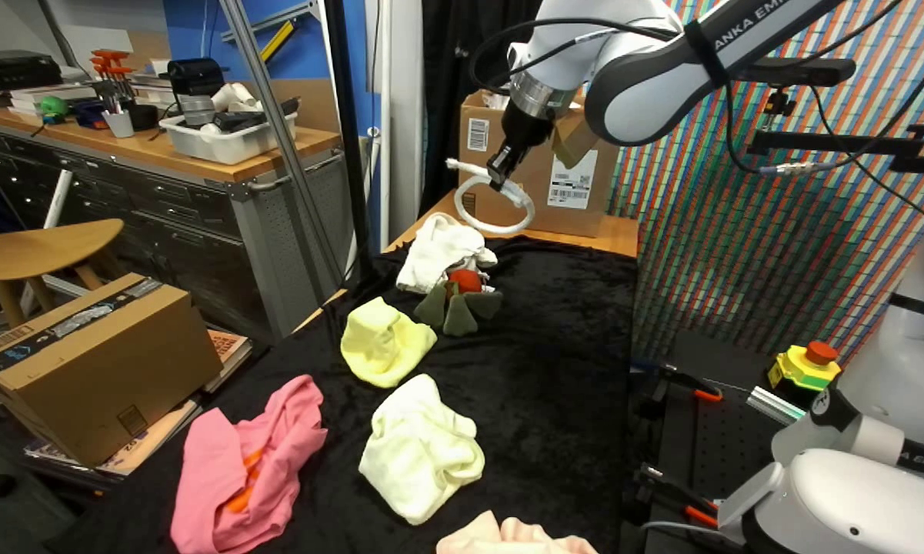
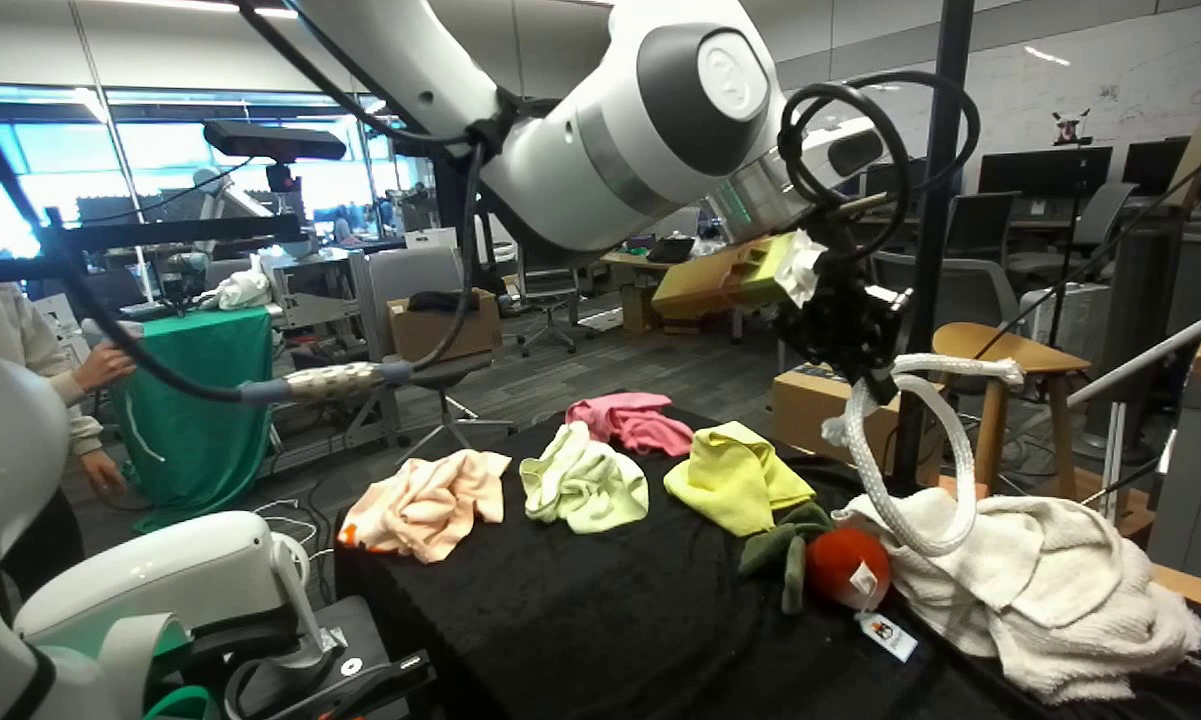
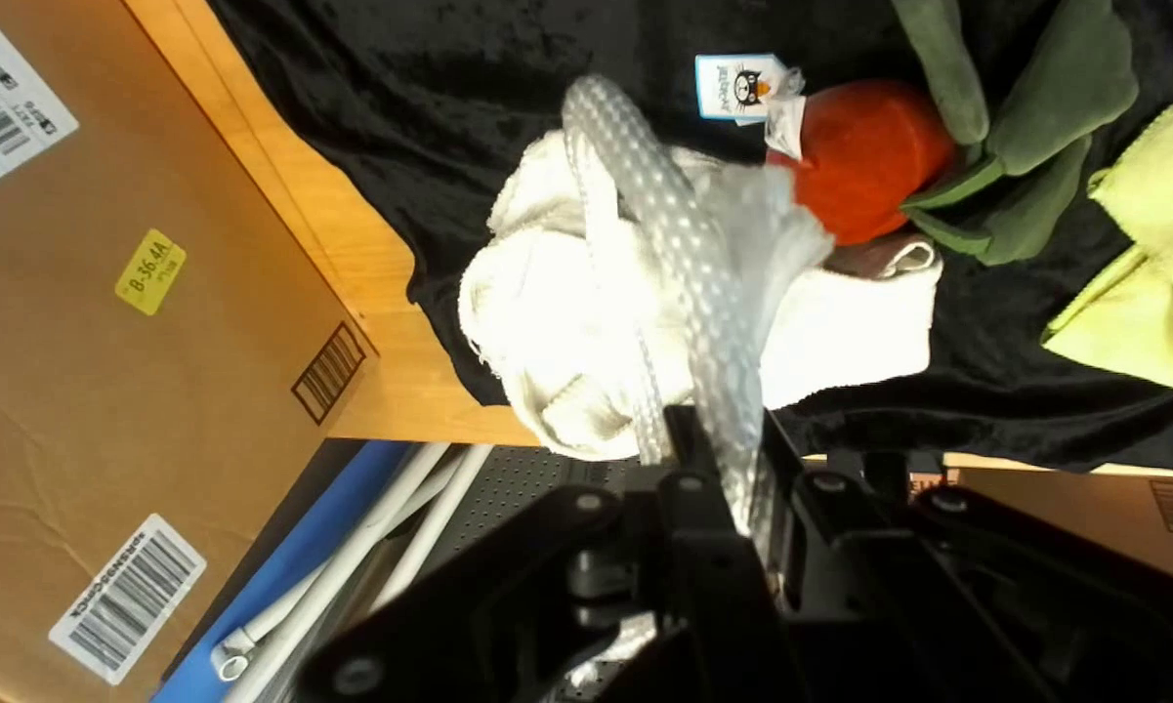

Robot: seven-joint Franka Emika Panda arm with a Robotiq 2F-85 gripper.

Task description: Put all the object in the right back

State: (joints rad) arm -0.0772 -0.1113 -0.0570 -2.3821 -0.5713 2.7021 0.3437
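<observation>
Gripper pinches the white hose ring, which hangs over the white cloth; I cannot tell whether they touch. Against that cloth lies the red-green plush, its tag showing in the wrist view, with the yellow cloth just beside it. The pale yellow-green cloth lies between the yellow cloth and the peach cloth, and the pink cloth lies to its left in an exterior view. All 5 cloths rest crumpled on the black cover. A brown cardboard box stands on the wooden table.
</observation>
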